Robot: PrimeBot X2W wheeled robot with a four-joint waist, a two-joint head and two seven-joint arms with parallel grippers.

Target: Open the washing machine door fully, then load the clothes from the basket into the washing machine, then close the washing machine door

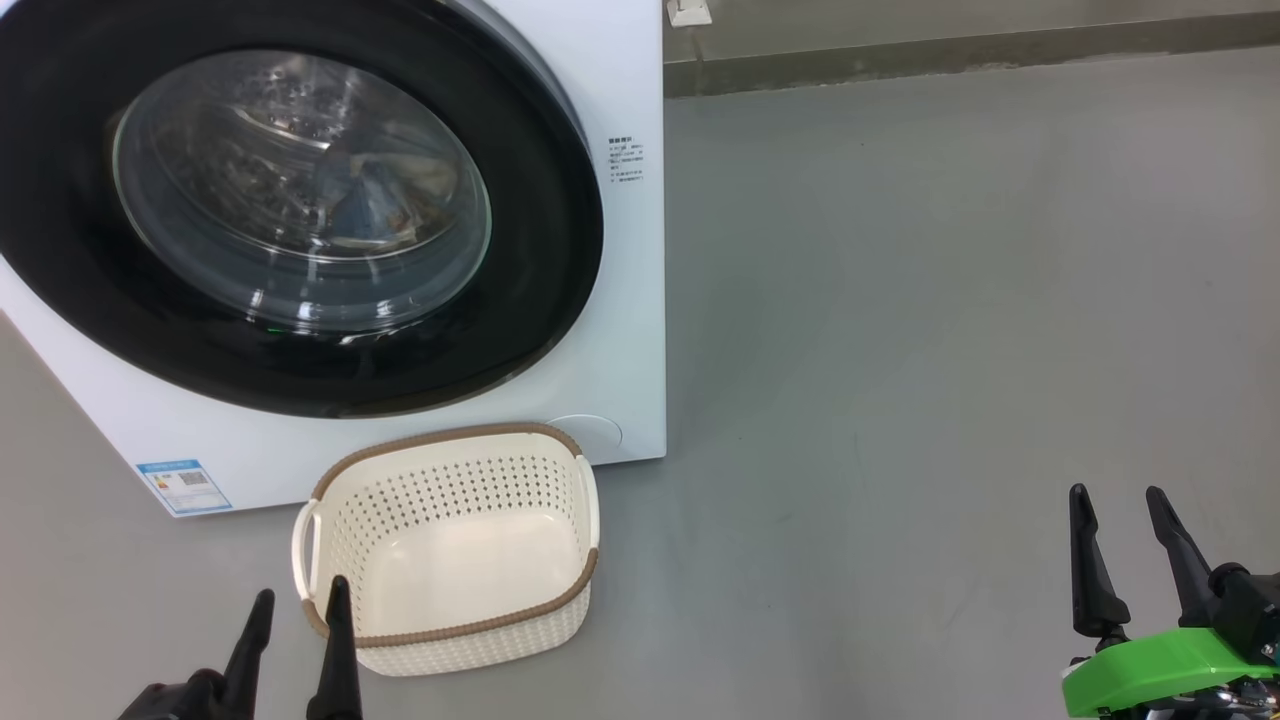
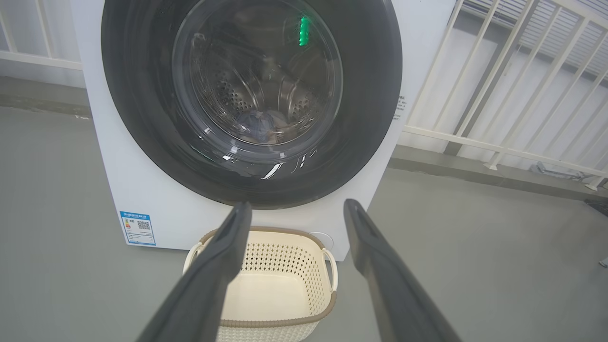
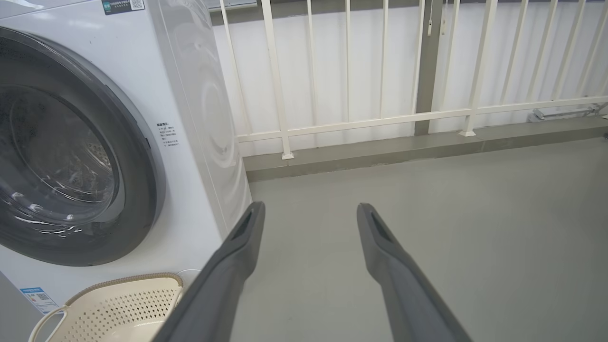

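The door (image 1: 540,250) is shut; left gripper (image 1: 301,587) and right gripper (image 1: 1117,492) both spread wide, gripping nothing.
Through it the clothes (image 1: 365,210) are just a blur; its left edge is cut off.

Smooth grey floor (image 1: 950,300) fills the frame's right side. Across the top, a white railing (image 3: 276,76) stands on a low grey kerb (image 3: 380,152), backed by what seems a white wall (image 3: 328,61).

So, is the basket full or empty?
Empty. The basket shows its bare cream bottom, with nothing in it. Some blue clothes lie inside the washing machine, behind its shut door.
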